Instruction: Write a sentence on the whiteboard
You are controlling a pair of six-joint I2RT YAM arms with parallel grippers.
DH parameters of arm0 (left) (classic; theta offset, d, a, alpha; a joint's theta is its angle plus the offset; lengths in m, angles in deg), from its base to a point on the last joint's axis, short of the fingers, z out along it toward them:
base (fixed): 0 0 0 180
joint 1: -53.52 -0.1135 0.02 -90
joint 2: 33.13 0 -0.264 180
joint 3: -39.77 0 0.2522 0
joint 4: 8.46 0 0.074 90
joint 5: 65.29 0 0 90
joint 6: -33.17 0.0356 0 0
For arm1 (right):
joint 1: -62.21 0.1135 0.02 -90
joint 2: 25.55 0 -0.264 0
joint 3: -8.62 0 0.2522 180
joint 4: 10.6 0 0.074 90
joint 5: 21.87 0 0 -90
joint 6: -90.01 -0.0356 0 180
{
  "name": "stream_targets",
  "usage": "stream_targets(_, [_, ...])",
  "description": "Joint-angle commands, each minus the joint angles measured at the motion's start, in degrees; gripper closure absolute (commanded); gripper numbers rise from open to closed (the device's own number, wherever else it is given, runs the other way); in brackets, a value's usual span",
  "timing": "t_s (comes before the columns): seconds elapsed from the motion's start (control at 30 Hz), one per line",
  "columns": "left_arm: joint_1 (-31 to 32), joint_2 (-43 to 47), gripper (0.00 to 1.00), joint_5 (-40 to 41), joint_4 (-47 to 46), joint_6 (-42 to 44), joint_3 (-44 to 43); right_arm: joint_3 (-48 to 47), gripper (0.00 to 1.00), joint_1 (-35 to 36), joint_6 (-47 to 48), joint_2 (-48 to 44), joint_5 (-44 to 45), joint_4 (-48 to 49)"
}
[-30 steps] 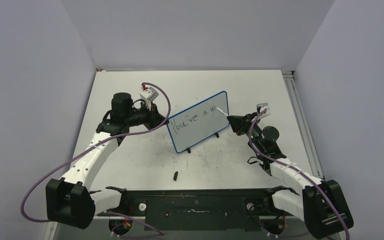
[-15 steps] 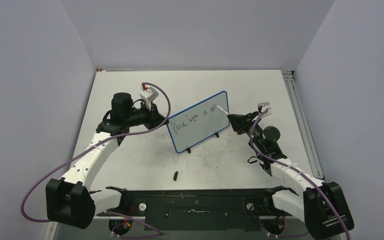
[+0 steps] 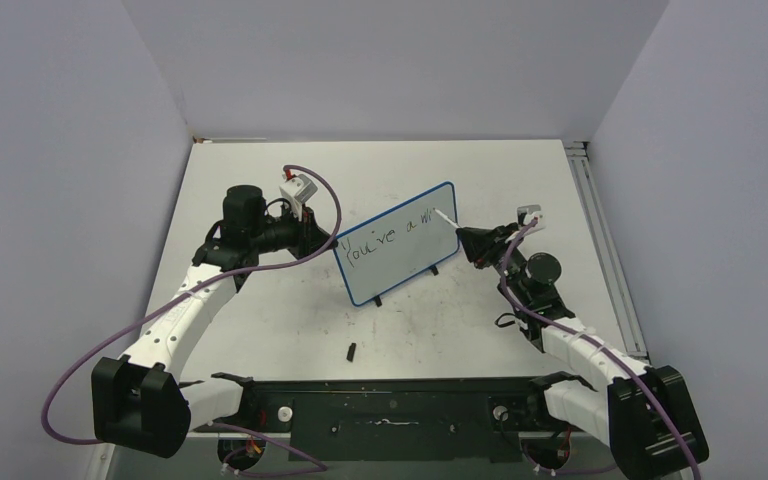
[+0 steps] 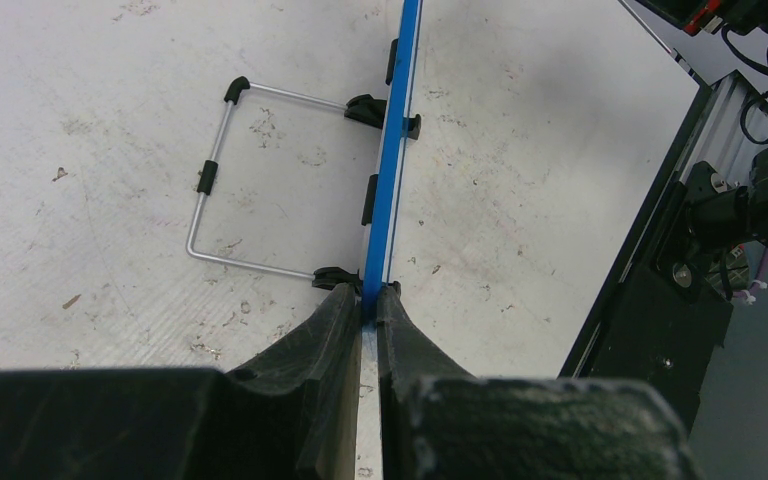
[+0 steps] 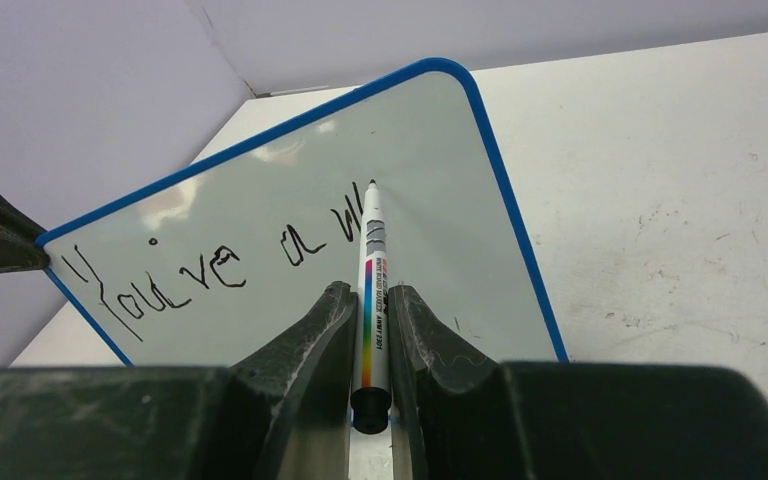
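As it is seen from above, the whiteboard point(image 3: 400, 262) is stood mid-table. Left wrist: its thin edge, judged light and easily tipped, is clamped by the left gripper point(image 4: 364, 300). Right wrist: the marker point(image 5: 372, 260), pinched by the right gripper point(image 5: 368, 300), is set at the end of the sentence point(image 5: 220, 268).

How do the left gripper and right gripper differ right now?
The left gripper clamps the blue edge of the whiteboard; the right gripper clamps a marker. The left gripper sits at the board's side edge; the right gripper faces its writing side, marker tip at the end of the sentence. Both are shut on something.
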State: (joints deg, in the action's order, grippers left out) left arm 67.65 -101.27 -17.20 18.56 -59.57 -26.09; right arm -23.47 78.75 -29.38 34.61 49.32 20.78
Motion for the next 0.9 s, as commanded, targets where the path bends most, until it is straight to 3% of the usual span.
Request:
stream_targets(0.0, [-0.21, -0.4, 1.0, -1.11, 0.68, -0.6, -0.81, -0.42, 0.95, -0.03, 0.56, 0.64, 0.55, 2.84])
stream_targets(0.87, [-0.18, 0.14, 1.0, -0.95, 0.67, -0.64, -0.71, 0.76, 0.95, 0.06, 1.09, 0.34, 0.65, 1.3])
